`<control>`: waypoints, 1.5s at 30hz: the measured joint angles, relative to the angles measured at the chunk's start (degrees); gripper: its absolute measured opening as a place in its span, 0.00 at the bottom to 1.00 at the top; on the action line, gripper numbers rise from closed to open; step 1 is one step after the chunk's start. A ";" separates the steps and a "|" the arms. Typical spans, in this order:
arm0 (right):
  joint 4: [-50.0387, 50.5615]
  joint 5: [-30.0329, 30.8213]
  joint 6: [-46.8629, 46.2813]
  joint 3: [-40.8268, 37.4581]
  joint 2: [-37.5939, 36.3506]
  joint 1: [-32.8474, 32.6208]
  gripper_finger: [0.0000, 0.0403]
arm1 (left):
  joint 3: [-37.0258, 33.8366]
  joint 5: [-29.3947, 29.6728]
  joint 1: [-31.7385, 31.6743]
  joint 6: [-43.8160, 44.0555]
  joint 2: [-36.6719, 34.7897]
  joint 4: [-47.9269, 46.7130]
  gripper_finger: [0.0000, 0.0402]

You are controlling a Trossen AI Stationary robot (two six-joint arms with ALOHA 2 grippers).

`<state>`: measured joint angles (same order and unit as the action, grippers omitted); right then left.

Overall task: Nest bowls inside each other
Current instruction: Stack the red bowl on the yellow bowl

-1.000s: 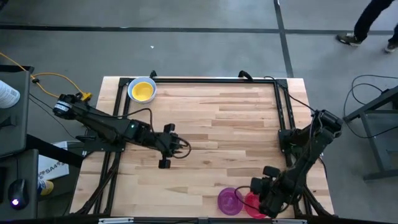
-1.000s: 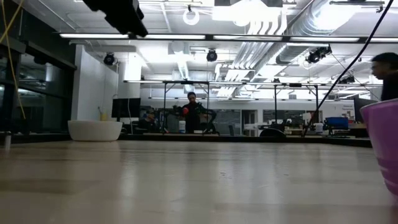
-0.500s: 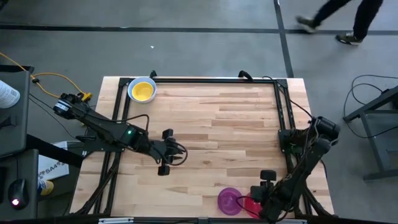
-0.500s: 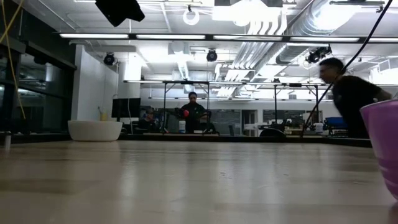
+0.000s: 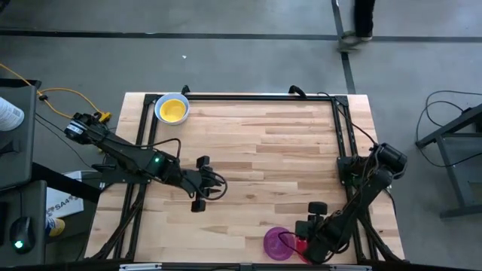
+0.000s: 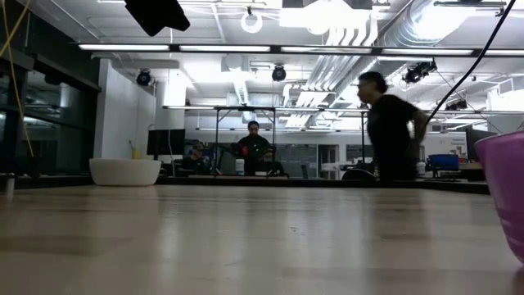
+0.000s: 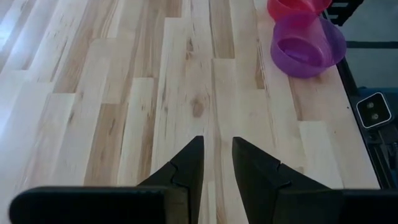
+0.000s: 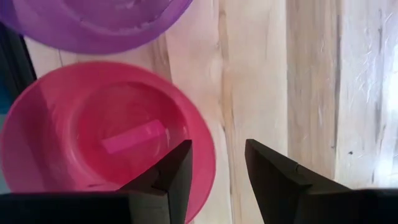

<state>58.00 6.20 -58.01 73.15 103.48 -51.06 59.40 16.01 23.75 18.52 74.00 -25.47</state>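
Observation:
A red bowl point(image 8: 93, 143) stands on the table at the near right, touching a purple bowl point(image 8: 93, 22) on its left; both also show in the high view, red bowl point(image 5: 299, 247) and purple bowl point(image 5: 276, 243). My right gripper point(image 8: 217, 155) points down over the red bowl, open, one finger above the bowl's inside and one outside its rim point(image 8: 210, 155). A yellow bowl point(image 5: 172, 110) with a pale outer rim stands at the far left corner. My left gripper point(image 5: 216, 184) hangs open above mid-table, with nothing between its fingers point(image 7: 216, 149).
Black frame rails point(image 5: 343, 135) run along the table's far and side edges. Bare wooden boards point(image 5: 279, 158) fill the middle. The purple bowl's wall point(image 6: 506, 197) shows at the right of the low view. People stand and walk in the room beyond the table.
My right gripper has come down toward the red bowl and rolled about its own line, staying open. A person has walked across the floor beyond the far edge. The bowls have kept their places.

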 joint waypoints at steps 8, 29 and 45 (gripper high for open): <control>-4.83 -1.33 1.30 -2.65 0.00 1.60 0.35 | 0.00 -0.03 0.00 0.00 0.00 -0.20 0.21; -6.88 -1.69 1.32 -4.44 0.00 1.58 0.35 | 0.00 -0.44 0.00 -0.02 0.02 -0.17 0.21; -6.90 -1.81 1.28 -4.44 0.00 1.71 0.21 | 0.00 -0.48 0.00 -0.02 0.02 -0.17 0.21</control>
<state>51.10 4.39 -56.73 68.71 103.48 -49.34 59.40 15.53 23.75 18.50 74.02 -25.65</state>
